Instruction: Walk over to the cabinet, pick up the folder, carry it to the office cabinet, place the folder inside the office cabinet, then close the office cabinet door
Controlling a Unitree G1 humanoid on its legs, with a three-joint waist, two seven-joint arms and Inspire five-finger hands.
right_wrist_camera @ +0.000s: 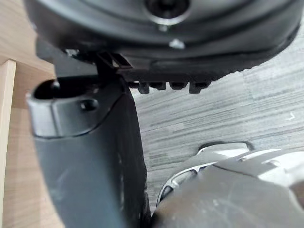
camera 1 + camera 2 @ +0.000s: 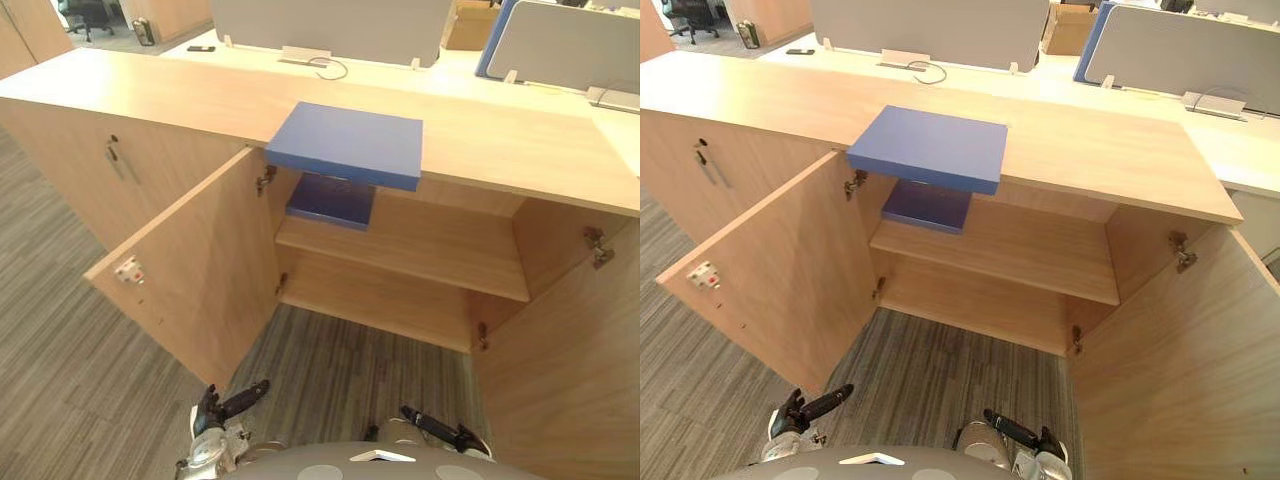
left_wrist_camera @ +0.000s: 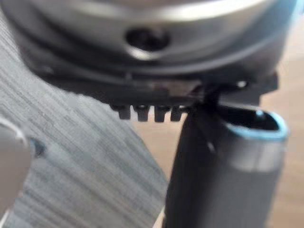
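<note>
Two folders [image 2: 348,142] [image 2: 330,198]; two open doors [image 2: 190,270] [image 2: 560,370]

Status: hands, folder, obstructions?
Hands low, open, empty: left hand, right hand. One folder on cabinet top, overhanging front edge; second folder on shelf inside. Cabinet's left door and right door open, nothing blocking.

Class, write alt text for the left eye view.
A blue folder lies on the wooden cabinet top, overhanging its open compartment, where a second blue folder sits on the shelf. The left hand and right hand hang low, empty.
</note>
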